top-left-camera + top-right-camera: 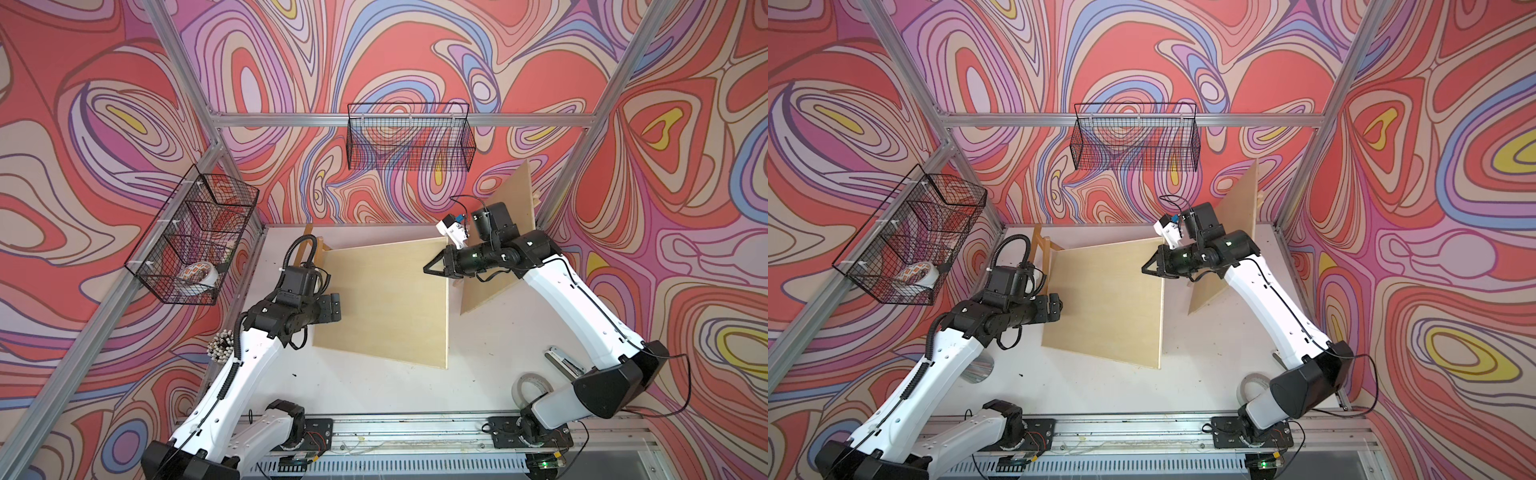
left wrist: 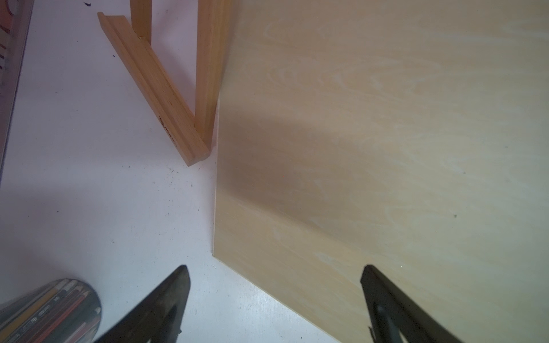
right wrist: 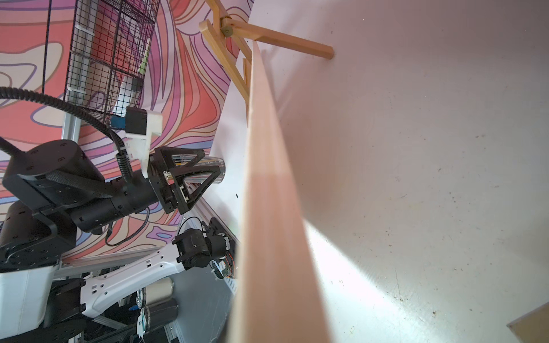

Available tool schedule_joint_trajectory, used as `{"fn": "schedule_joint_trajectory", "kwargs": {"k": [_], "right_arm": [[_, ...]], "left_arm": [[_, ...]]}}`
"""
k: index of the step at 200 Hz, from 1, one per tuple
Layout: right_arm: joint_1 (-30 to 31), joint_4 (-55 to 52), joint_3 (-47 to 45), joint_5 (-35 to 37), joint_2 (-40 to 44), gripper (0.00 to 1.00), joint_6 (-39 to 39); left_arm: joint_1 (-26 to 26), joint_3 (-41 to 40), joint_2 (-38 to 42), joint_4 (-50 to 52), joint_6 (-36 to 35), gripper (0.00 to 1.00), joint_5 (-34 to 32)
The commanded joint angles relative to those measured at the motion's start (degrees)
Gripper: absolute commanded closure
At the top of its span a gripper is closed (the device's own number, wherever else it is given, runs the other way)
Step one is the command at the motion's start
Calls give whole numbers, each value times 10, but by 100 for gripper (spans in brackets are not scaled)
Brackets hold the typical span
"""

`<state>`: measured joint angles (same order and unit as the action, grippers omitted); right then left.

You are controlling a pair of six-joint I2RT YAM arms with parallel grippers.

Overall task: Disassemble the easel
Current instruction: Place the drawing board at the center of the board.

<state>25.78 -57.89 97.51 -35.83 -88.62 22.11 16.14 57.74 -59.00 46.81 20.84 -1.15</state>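
The wooden easel [image 1: 312,245] stands at the back left of the table; its ledge and legs show in the left wrist view [image 2: 166,98]. A large pale board [image 1: 386,299] leans tilted with its far left corner next to the easel. My right gripper [image 1: 433,268] is shut on the board's raised right edge near the far corner; that edge [image 3: 267,208] fills the right wrist view and hides the fingers. My left gripper [image 2: 274,276] hangs open above the board's near left corner, one finger [image 2: 375,294] over the board and the other over the table, touching nothing.
A second board [image 1: 511,216] leans on the back right wall. A cup of pencils [image 1: 220,345] stands by the left arm. A tape roll [image 1: 530,388] and a stapler [image 1: 563,359] lie front right. Wire baskets hang on the left [image 1: 195,237] and back [image 1: 409,137] walls.
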Motion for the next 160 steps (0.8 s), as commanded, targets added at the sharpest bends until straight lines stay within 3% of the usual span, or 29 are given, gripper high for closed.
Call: {"fn": "schedule_joint_trajectory", "kwargs": {"k": [1,63,118,160], "right_arm": [[-2,-77,-7,108,-37,100,-72],[-5,-126,-19,158,-65,100,-104],[-20,-116,-99,139,-2,100,-116],[-21,-117,-102,130,-14,100,-119]], "left_arm": [[2,-1,1,19,9,7,-22],[2,0,1,21,15,7,-33],[2,-1,1,20,18,6,-22],[2,-1,0,18,18,6,-11]]}}
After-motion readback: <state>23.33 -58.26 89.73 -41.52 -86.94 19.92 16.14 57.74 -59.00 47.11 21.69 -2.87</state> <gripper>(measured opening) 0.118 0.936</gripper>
